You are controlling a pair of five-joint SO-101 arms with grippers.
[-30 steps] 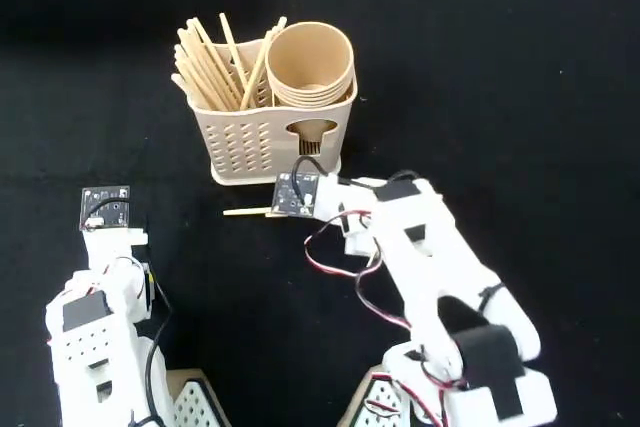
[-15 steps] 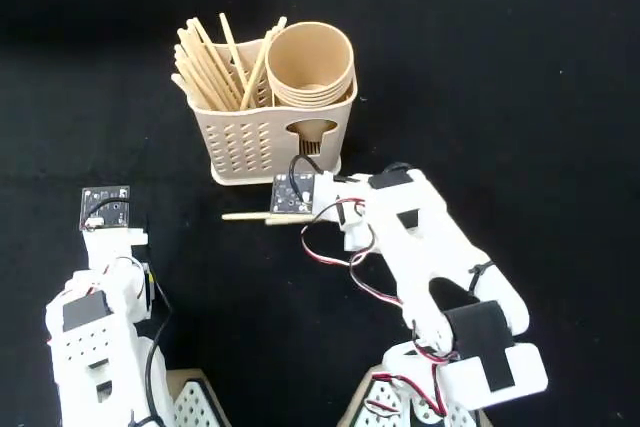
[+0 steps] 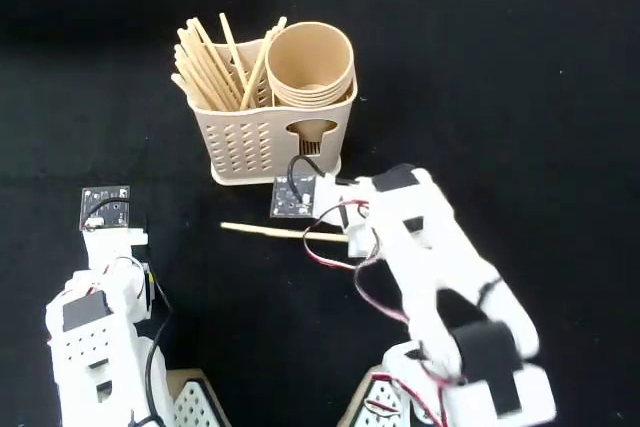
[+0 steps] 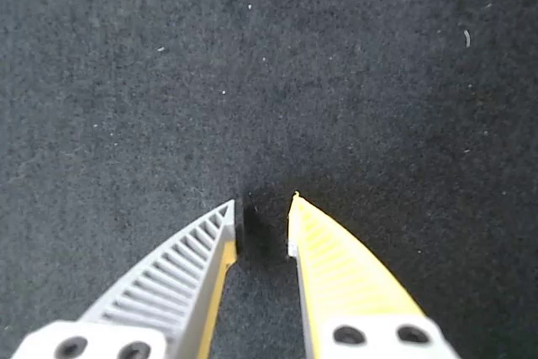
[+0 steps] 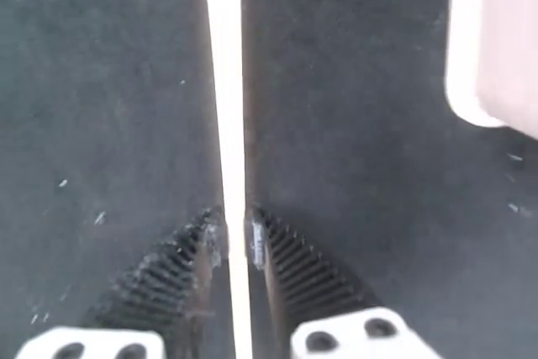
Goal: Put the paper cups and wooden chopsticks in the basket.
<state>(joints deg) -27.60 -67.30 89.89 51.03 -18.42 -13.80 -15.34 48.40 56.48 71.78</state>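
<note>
A beige basket (image 3: 262, 137) stands on the black table, holding several wooden chopsticks (image 3: 210, 65) in one compartment and stacked paper cups (image 3: 310, 64) in the other. One chopstick (image 3: 270, 231) is just in front of the basket. My right gripper (image 5: 234, 241) is shut on this chopstick (image 5: 225, 107), which runs straight out between the fingers. The right arm (image 3: 400, 227) reaches in from the lower right. My left gripper (image 4: 262, 208) hovers over bare table at the lower left (image 3: 105, 209), slightly open, nothing between its fingers.
The basket's corner (image 5: 496, 48) shows close beside the held chopstick in the right wrist view. Black cloth (image 3: 520, 127) covers the table all around. The arm bases (image 3: 90, 347) stand at the front edge.
The right gripper has shifted and the chopstick in it has swung from level to slightly slanted, with more of it showing to the right. The left arm has not moved.
</note>
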